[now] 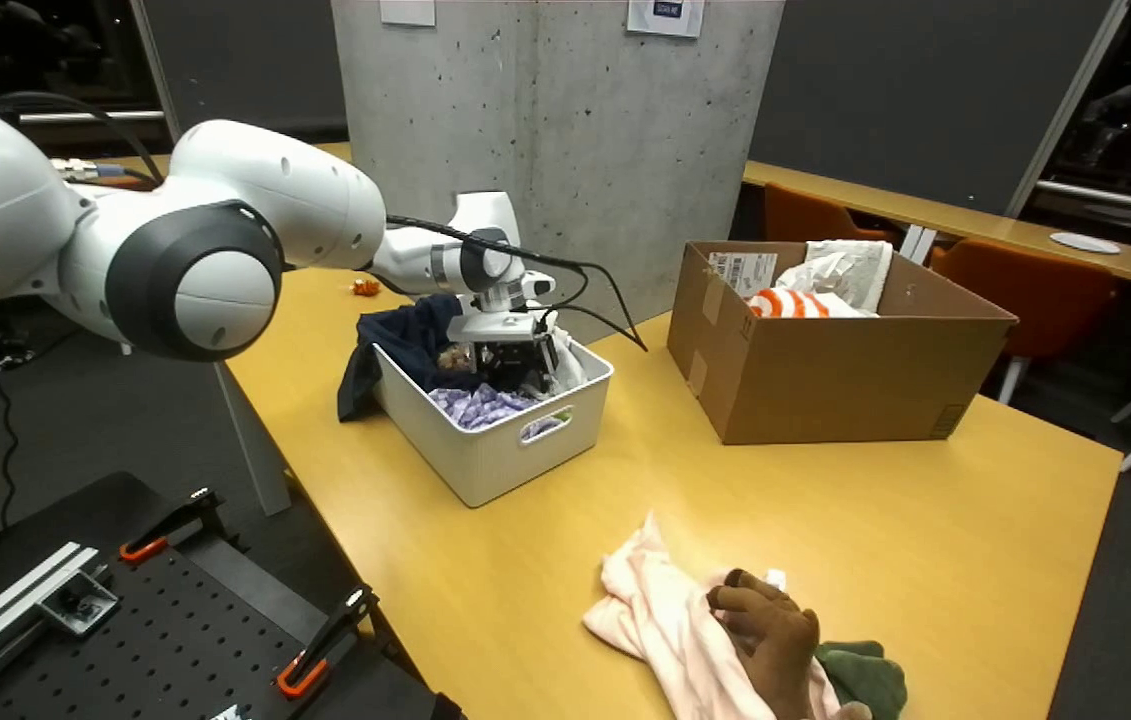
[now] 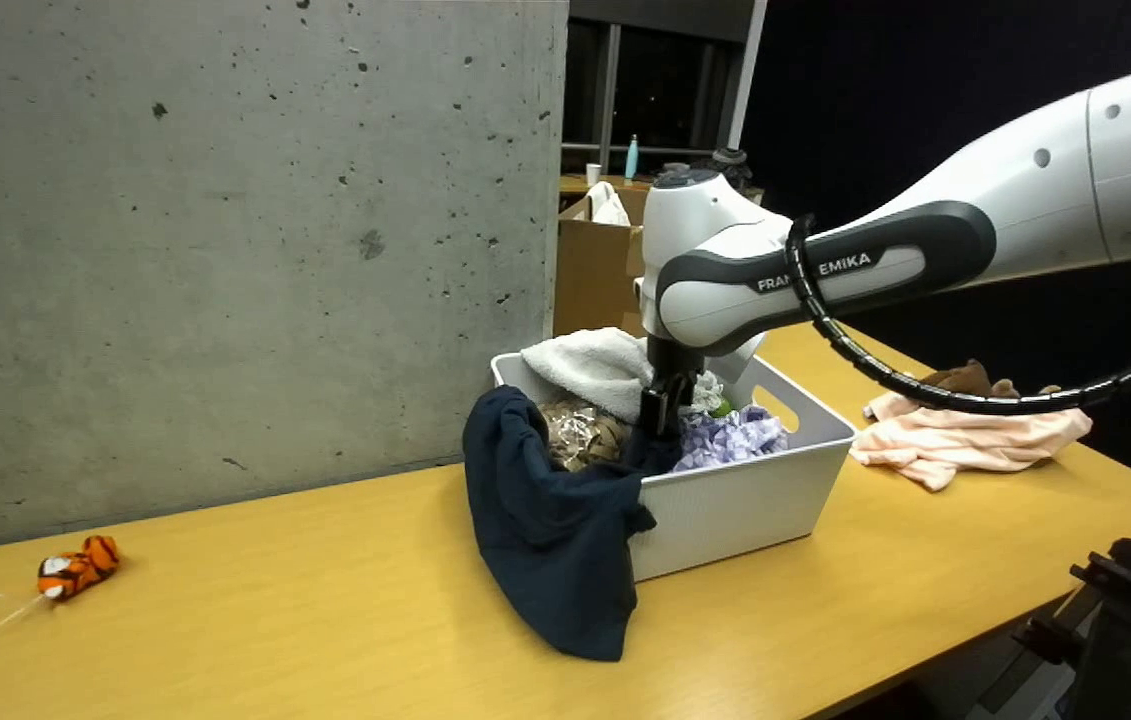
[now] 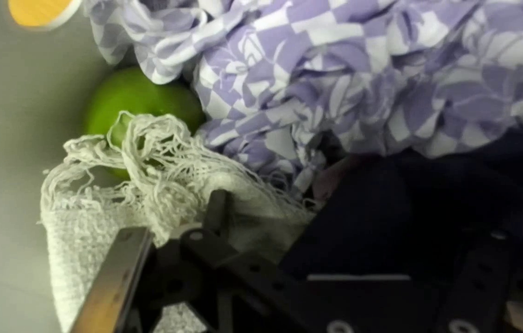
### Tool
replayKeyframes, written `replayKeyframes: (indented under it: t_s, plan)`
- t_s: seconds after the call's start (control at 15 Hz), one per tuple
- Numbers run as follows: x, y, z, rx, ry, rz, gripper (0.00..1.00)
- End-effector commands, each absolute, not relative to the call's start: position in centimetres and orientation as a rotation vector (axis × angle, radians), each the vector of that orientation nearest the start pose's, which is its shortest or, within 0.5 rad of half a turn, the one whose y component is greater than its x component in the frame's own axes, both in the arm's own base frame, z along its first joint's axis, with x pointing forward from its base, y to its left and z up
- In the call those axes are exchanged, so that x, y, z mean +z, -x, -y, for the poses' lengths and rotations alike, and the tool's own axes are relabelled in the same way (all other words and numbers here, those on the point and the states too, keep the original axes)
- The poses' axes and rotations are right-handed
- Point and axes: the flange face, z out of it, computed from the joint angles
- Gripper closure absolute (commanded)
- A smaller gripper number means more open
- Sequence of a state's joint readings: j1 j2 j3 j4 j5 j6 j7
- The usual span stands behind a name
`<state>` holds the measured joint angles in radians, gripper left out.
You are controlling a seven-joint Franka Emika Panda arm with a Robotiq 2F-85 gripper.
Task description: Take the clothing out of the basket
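Note:
The white basket (image 1: 485, 480) (image 2: 735, 520) stands on the table and holds several cloths. Dark navy clothing (image 1: 405, 345) (image 2: 545, 550) hangs over one end of it; it also fills the dark right part of the wrist view (image 3: 358, 217). Purple-and-white checked cloth (image 2: 730, 440) (image 3: 298, 83) lies beside it. A white fringed cloth (image 2: 595, 365) (image 3: 76, 259) lies at the opposite wall. My gripper (image 1: 515, 365) (image 2: 663, 410) (image 3: 353, 217) points down inside the basket. Its fingers are spread wide, one over the white cloth; the other is lost in the dark over the navy clothing.
A green round thing (image 3: 145, 97) and a crinkly brown item (image 2: 580, 435) lie in the basket. A cardboard box (image 1: 845, 390), pink cloth (image 1: 665, 610) with a brown plush (image 1: 770, 640), and an orange tiger toy (image 2: 80, 570) are on the table. A concrete pillar (image 1: 555, 130) stands behind.

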<state>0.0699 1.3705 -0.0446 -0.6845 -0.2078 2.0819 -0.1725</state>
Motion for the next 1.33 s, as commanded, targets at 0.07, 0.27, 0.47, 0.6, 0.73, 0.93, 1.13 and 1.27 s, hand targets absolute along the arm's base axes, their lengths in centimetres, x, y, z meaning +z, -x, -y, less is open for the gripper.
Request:
replayKeyframes:
  t_s: [0.07,0.27,0.47,0.6,0.73,0.93,1.13,1.27]
  plan:
    - [10.0,-79.6,-2.1,0.022,3.257,0.58,0.34]
    - [9.8,-79.4,-1.7,0.045,3.229,0.556,0.6]
    - [9.9,-79.4,-1.5,0.044,3.195,0.534,0.81]
    - [10.4,-79.5,-1.2,0.036,3.173,0.519,0.96]
    - [12.2,-79.9,-0.7,0.012,3.165,0.499,1.0]
    - [16.5,-80.9,1.2,-0.079,3.161,0.445,0.98]
    - [21.8,-81.9,3.6,-0.196,3.16,0.39,0.98]
    - [26.2,-82.3,4.9,-0.28,3.169,0.364,0.98]
